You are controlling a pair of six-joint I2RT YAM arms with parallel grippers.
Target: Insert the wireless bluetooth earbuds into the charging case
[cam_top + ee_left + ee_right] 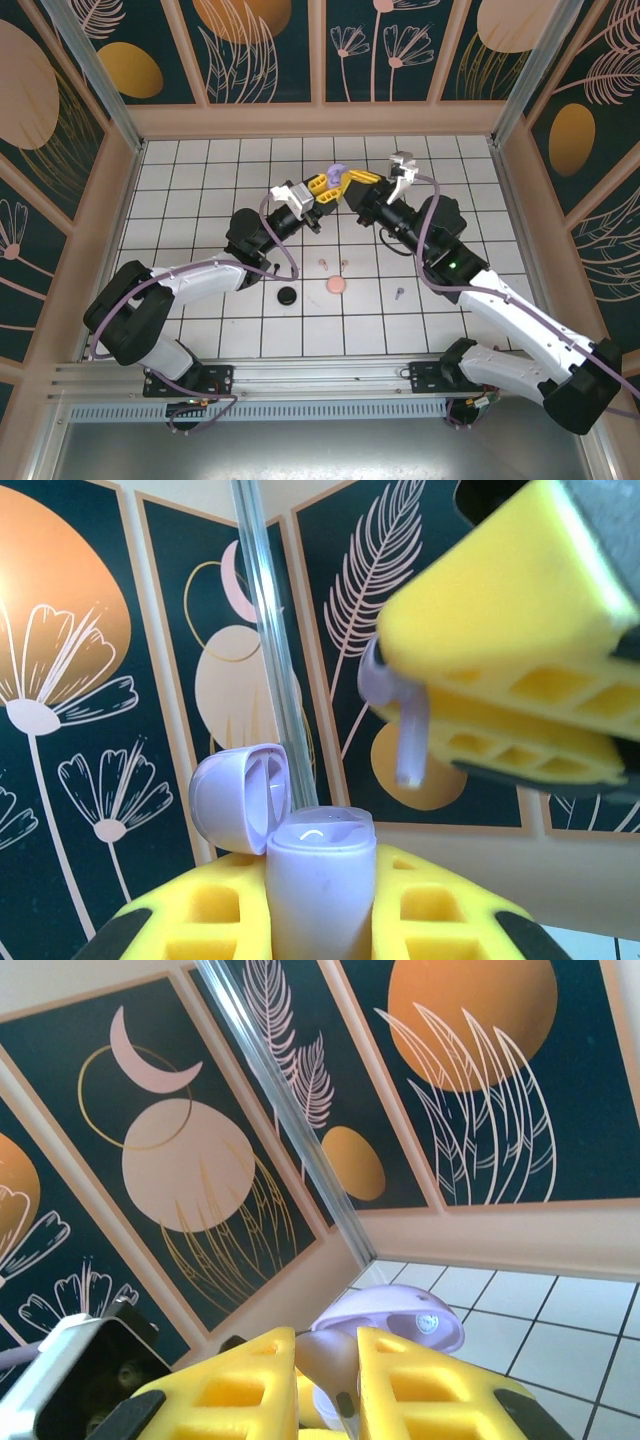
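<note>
My left gripper (320, 895) is shut on a lilac charging case (318, 875), held upright above the tiled floor with its lid (238, 798) swung open to the left. Just above and right of the case's mouth hangs a lilac earbud (408, 735), stem down, pinched in my right gripper (328, 1355). In the right wrist view the earbud (335, 1355) sits between the yellow fingers, with the open case lid (400, 1322) right behind it. From the top, the left gripper (326, 187) and right gripper (358, 181) meet tip to tip over the middle of the floor.
On the white tiles (220, 200) below lie two small pink earbuds (323, 264), (345, 264) and another small earbud (398, 292). A black disc (288, 295) and a pink disc (336, 286) lie nearby. Patterned walls and metal posts enclose the floor.
</note>
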